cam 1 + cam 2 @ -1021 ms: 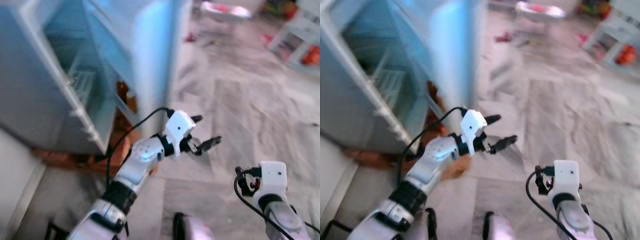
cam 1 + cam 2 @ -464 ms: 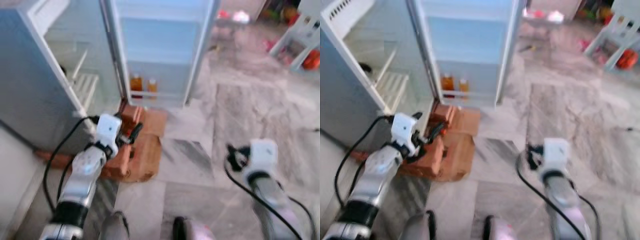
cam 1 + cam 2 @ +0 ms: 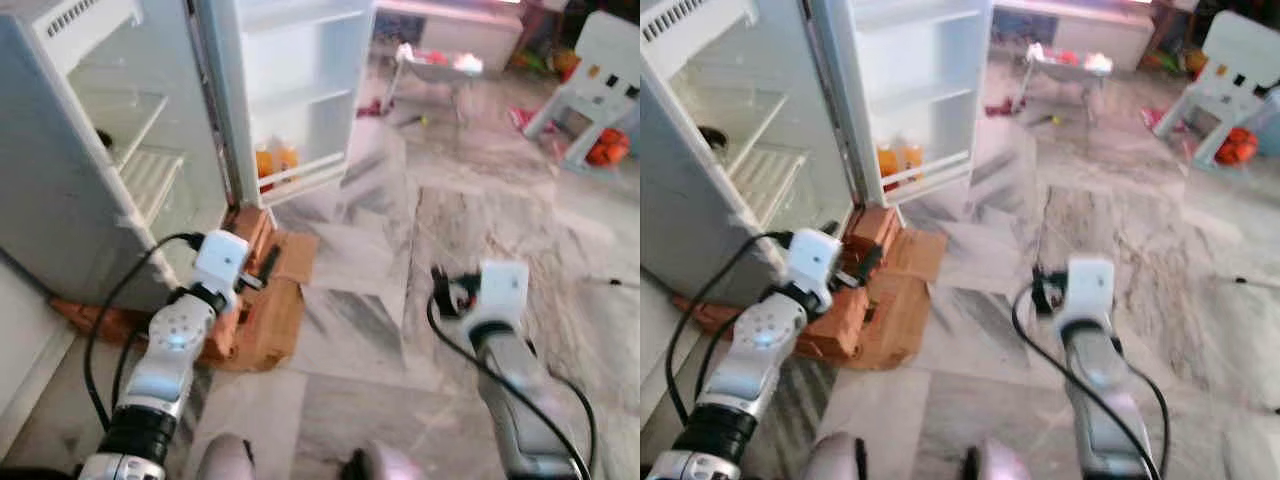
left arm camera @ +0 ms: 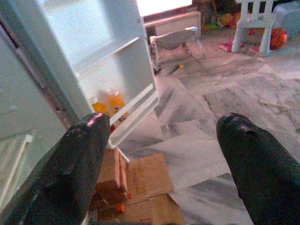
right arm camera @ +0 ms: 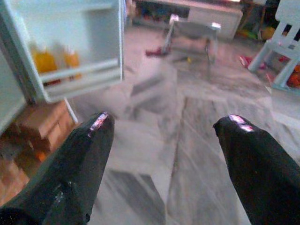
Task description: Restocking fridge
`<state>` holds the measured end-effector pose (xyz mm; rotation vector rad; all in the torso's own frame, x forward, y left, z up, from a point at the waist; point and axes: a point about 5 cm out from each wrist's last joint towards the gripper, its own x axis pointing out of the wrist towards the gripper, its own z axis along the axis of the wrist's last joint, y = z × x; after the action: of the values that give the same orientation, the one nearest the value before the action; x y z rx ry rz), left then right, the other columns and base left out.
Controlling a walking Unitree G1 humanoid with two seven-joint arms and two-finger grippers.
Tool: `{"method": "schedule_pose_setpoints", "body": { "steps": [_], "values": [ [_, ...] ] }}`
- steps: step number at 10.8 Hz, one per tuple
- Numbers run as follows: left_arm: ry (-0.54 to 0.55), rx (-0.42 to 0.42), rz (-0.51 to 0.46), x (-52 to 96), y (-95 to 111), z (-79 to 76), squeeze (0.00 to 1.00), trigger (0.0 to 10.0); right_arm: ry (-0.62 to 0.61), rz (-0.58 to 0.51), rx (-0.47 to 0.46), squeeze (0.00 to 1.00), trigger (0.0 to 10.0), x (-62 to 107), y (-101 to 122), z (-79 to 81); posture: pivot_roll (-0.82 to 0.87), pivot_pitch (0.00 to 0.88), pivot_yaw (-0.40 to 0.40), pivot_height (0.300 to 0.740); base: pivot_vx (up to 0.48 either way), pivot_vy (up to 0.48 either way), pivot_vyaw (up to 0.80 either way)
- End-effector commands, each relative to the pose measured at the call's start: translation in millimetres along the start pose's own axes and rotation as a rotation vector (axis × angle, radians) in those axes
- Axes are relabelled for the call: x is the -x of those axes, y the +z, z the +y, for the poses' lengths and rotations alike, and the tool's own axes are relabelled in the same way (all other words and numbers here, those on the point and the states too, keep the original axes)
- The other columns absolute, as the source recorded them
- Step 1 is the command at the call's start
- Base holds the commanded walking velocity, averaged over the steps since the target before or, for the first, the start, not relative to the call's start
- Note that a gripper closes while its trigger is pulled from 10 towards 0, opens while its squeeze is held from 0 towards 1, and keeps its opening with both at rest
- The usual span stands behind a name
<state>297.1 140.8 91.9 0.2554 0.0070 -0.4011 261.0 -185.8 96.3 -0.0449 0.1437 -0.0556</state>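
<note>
- I stand in front of the fridge (image 3: 60,150), whose door (image 3: 290,90) is swung wide open, so that much of the job is done.
- My left claw (image 3: 262,272) hangs low near the fridge's foot, over the bricks (image 3: 245,240) and the flattened cardboard (image 3: 275,310) on the floor; its fingers (image 4: 79,164) are spread wide apart and hold nothing.
- My right claw (image 5: 164,154) is out over the bare marble floor (image 3: 480,210), well apart from the fridge; its fingers (image 5: 79,164) are also wide apart and empty.
- Two orange bottles (image 3: 275,162) already stand side by side in the lowest door rack, behind its rail. I cannot say whether they belong to this restocking.
- The upper door shelves (image 3: 300,50) look bare, and the wire shelf (image 3: 150,180) and the glass shelf (image 3: 110,110) inside the body look mostly bare too; a small dark thing sits far back there, too small to tell.
- I judge the task early or between loads: neither claw carries anything, so I must fetch the next item before placing it.
- Across the room I see a white plastic chair (image 3: 590,80) and a small low stand (image 3: 435,70) with things on it.
- I can read no brand, label or writing; the bottles are too small and blurred.
</note>
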Motion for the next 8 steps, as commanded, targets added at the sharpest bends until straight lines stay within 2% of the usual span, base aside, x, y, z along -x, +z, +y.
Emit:
{"method": "schedule_pose_setpoints", "body": {
  "steps": [1,2,3,4,8],
  "values": [
    [-0.010,0.003,0.011,-1.2,-3.5,-5.8,0.00,10.0,-0.019,0.026,-0.003,0.00,10.0,1.2,-9.3,-4.1,0.05,0.051,-0.026,0.740,0.304,-0.368,0.00],
    [0.020,0.005,0.039,1.7,-11.3,-1.2,0.00,10.0,0.030,-0.009,0.004,0.00,10.0,-2.4,-7.5,10.5,0.05,0.038,-0.016,0.740,0.322,-0.352,0.00],
    [0.022,-0.007,0.043,2.6,-12.4,-0.9,0.00,10.0,0.051,-0.031,0.004,0.00,10.0,-3.8,-3.9,16.8,0.05,0.031,-0.014,0.740,0.326,-0.349,0.00],
    [0.015,-0.006,0.039,2.3,-11.8,-1.2,0.00,10.0,0.053,-0.042,0.000,0.00,10.0,-5.0,-2.0,17.6,0.05,0.028,-0.012,0.740,0.345,-0.326,0.00],
    [0.008,-0.024,0.025,-3.7,-8.8,-8.9,0.00,10.0,0.055,-0.078,-0.010,0.00,10.0,-10.8,2.3,15.0,0.05,0.019,-0.007,0.740,0.446,0.000,0.00]
  ]
}}
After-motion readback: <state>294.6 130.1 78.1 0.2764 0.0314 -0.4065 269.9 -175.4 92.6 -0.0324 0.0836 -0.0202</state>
